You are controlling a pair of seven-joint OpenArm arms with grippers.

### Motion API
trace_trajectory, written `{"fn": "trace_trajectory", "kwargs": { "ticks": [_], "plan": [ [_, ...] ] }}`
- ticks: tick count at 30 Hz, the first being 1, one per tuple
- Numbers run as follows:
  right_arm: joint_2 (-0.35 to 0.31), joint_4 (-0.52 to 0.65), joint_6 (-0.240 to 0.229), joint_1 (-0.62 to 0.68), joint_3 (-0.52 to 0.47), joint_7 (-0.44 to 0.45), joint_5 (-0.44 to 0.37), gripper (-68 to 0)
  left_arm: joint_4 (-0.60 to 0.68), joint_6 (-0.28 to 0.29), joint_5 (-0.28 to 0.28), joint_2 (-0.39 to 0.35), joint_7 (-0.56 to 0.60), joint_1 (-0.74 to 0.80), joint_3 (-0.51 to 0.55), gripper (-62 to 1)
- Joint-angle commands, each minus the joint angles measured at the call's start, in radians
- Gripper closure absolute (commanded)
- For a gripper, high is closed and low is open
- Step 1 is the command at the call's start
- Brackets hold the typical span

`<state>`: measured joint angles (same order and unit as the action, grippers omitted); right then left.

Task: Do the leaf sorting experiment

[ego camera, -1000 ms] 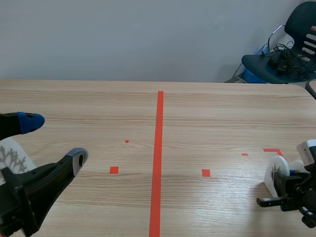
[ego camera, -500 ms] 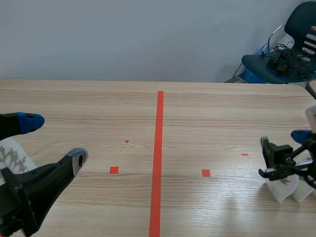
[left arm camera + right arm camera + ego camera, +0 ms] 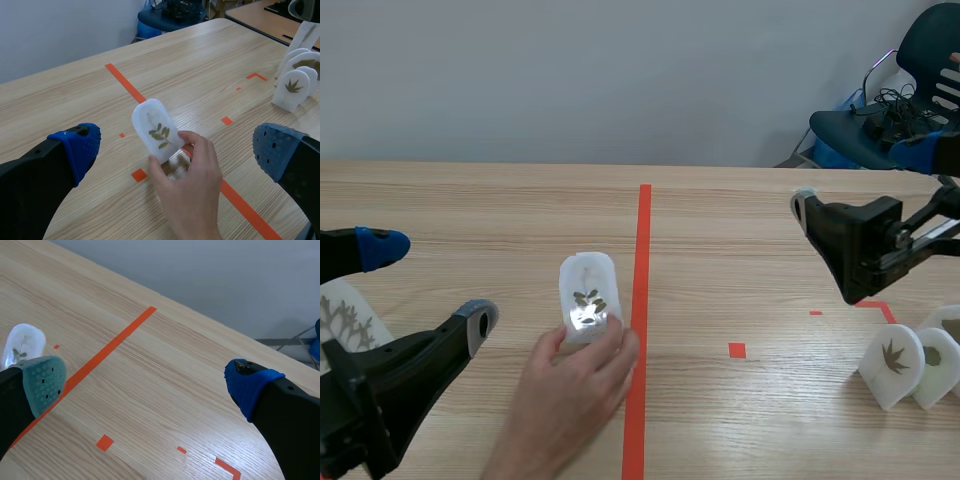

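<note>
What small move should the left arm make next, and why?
Probably hold still for now. A person's hand holds the white leaf card just left of the red line, straight ahead of the open left fingers; reaching in could hit the hand.

A hand [image 3: 570,388] covers the lower end of the leaf card [image 3: 586,285], and a second card [image 3: 344,312] is half hidden behind the left gripper [image 3: 430,282].

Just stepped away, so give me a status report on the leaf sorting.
Left tool open, empty. Right tool open, empty. Leaf card beside the red tape line, gripped by a person's hand, which blocks it. More cards stand far right.
</note>
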<state>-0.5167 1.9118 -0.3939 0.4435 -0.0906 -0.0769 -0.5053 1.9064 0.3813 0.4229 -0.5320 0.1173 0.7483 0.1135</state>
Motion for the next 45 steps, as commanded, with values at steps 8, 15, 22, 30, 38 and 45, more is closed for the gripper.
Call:
{"fn": "trace_trajectory", "kwargs": {
  "ticks": [8,15,22,30,38,45],
  "plan": [
    [-0.028,0.010,0.000,0.095,-0.011,-0.020,-0.038,-67.9,0.006,0.003,0.006,0.005,0.014,-0.004,0.005,-62.3],
    [-0.026,0.010,0.000,0.094,-0.011,-0.030,-0.042,-67.9,0.006,0.003,0.006,0.005,0.014,-0.004,0.005,-62.3],
    [-0.026,0.010,0.000,0.094,-0.011,-0.030,-0.042,-67.9,0.006,0.003,0.006,0.005,0.014,-0.004,0.005,-62.3],
    [-0.026,0.010,0.000,0.094,-0.011,-0.030,-0.042,-67.9,0.006,0.003,0.006,0.005,0.014,-0.004,0.005,-62.3],
    [-0.026,0.010,0.000,0.094,-0.011,-0.030,-0.042,-67.9,0.006,0.003,0.006,0.005,0.014,-0.004,0.005,-62.3],
    [-0.026,0.010,0.002,0.094,-0.011,-0.030,-0.042,-67.9,-0.013,0.005,0.001,0.011,-0.085,-0.039,-0.046,-62.3]
  ]
}}
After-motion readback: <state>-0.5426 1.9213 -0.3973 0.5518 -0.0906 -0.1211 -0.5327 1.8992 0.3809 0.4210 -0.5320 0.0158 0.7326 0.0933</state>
